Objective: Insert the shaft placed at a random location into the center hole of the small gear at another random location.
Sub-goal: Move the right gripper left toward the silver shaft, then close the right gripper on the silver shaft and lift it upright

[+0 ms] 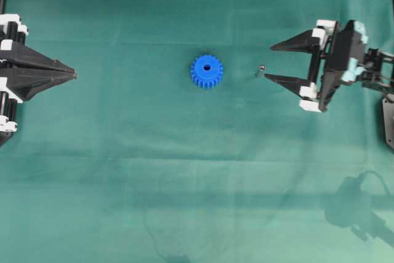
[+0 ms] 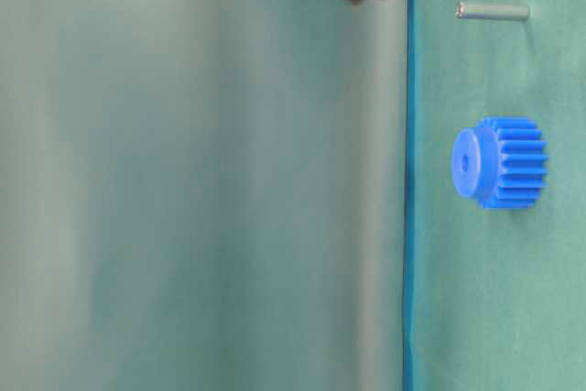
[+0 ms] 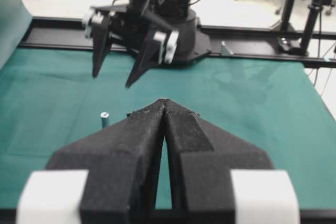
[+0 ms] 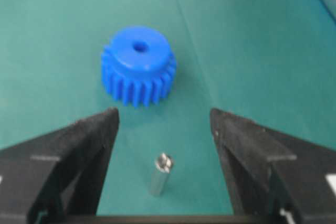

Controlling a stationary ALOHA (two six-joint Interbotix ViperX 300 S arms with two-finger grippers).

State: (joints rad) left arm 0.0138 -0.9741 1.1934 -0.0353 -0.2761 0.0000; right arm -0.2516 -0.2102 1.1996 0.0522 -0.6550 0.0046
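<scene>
Standing shaft: the shaft [image 1: 260, 71] is upright on the green worktop [image 1: 123, 170], a small silvery pin just right of the small gear in the overhead view, apart from it.
Small gear: the small gear [image 1: 206, 71] sits near the middle of the worktop, hub up, resting on its toothed end.
Center hole: the center hole [image 1: 206, 66] faces upward and shows dark.
Right end effector: the right end effector [image 1: 275, 61] has its two black fingers spread wide and holds nothing; in the right wrist view the shaft [image 4: 160, 174] stands between the fingers without touching either, with the gear [image 4: 138, 65] beyond.
Left end effector: the left end effector [image 1: 74, 75] is at the left edge, fingers pressed together to a point, gripping nothing, well apart from the gear.
</scene>
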